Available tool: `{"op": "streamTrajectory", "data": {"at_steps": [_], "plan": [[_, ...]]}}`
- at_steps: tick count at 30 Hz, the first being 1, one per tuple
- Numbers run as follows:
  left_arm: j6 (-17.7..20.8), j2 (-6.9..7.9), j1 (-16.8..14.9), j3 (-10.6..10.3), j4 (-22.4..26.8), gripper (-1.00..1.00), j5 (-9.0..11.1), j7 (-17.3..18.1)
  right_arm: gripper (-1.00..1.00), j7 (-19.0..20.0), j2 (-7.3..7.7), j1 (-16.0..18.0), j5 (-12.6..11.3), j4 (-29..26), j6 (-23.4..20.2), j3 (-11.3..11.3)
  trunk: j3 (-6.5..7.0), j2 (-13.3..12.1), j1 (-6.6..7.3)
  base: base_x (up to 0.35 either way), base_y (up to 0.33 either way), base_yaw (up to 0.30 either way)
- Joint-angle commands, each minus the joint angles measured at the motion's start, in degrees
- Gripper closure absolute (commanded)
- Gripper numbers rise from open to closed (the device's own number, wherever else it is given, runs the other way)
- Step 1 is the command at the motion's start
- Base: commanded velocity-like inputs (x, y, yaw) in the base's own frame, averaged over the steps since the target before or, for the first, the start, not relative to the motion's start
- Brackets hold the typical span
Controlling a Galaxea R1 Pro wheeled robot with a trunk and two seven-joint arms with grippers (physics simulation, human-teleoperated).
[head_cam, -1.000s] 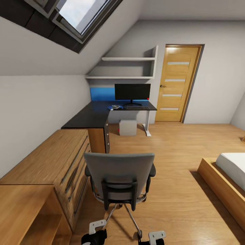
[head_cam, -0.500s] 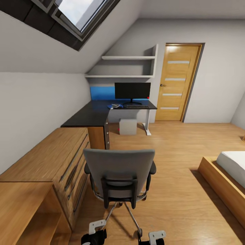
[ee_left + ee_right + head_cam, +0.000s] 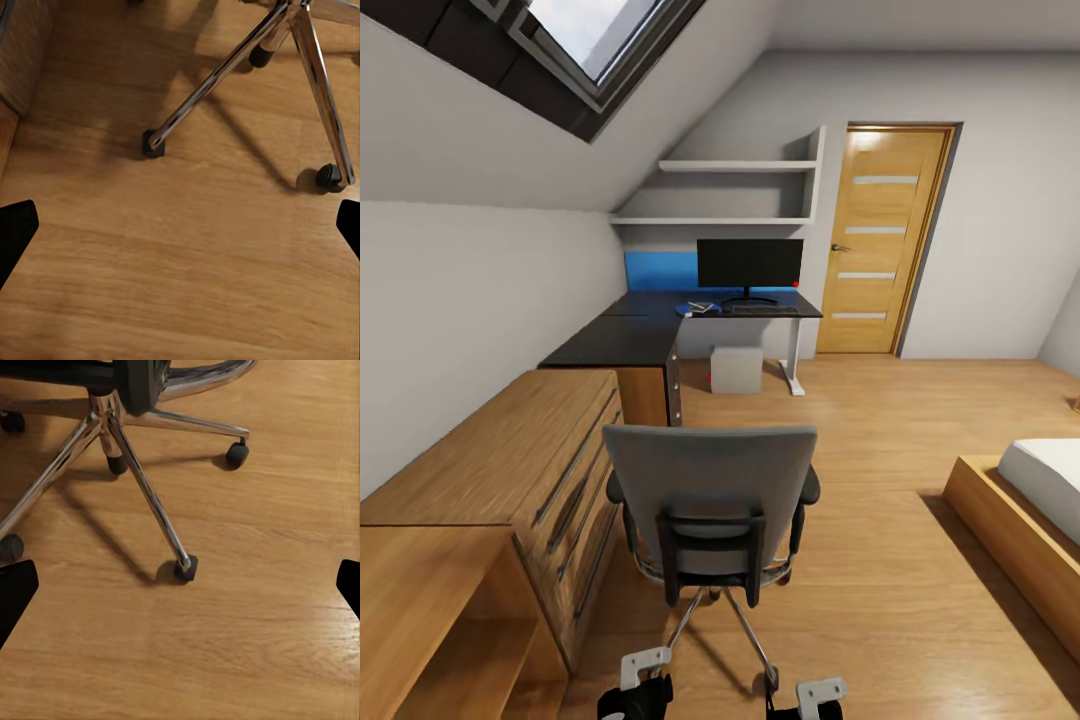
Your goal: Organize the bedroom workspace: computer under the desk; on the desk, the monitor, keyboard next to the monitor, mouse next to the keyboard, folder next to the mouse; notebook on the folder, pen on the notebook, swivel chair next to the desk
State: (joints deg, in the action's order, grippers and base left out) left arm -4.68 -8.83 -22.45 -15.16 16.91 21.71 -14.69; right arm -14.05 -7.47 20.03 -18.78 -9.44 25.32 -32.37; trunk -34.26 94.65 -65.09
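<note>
Nearest to me, both of the robot's arms hang low behind the swivel chair [image 3: 710,510]: the left gripper [image 3: 180,225] and the right gripper [image 3: 180,585] each point down at the wooden floor [image 3: 880,560], fingers spread wide apart with nothing between them, the chrome legs and castors of the chair's base just ahead of them. The chair stands with its grey back toward the robot, beside a long wooden dresser [image 3: 510,470] and well short of the desk [image 3: 630,335]. Since the step in hand looks like bringing the chair up to the desk, I would push squarely on the backrest, keeping the castors clear of the dresser corner and the drawer unit. Farther off, the monitor [image 3: 750,265] stands on the desk, the keyboard [image 3: 765,310] lies before it, and the blue folder [image 3: 695,311] lies beside that with small things on top that I cannot make out; a pale box [image 3: 737,370] sits under the desk.
</note>
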Motion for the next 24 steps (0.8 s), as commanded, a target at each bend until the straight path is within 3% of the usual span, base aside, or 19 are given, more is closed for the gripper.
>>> {"op": "streamTrajectory", "data": {"at_steps": [1, 24], "plan": [[-0.24, 0.03, -0.05, -0.49, -0.03, -1.0, 0.53, -0.33, -1.0, -0.27, 0.0, 0.04, -0.42, 0.04, 0.17, -0.5, -0.24, 0.44, -0.22, 0.0, 0.0, 0.0], [-0.24, 0.04, -0.05, -0.53, -0.03, -1.0, 0.53, -0.33, -1.0, -0.27, 0.0, 0.05, -0.33, 0.04, 0.17, -0.5, -4.37, 9.67, -5.27, 0.0, 0.0, 0.0]]}}
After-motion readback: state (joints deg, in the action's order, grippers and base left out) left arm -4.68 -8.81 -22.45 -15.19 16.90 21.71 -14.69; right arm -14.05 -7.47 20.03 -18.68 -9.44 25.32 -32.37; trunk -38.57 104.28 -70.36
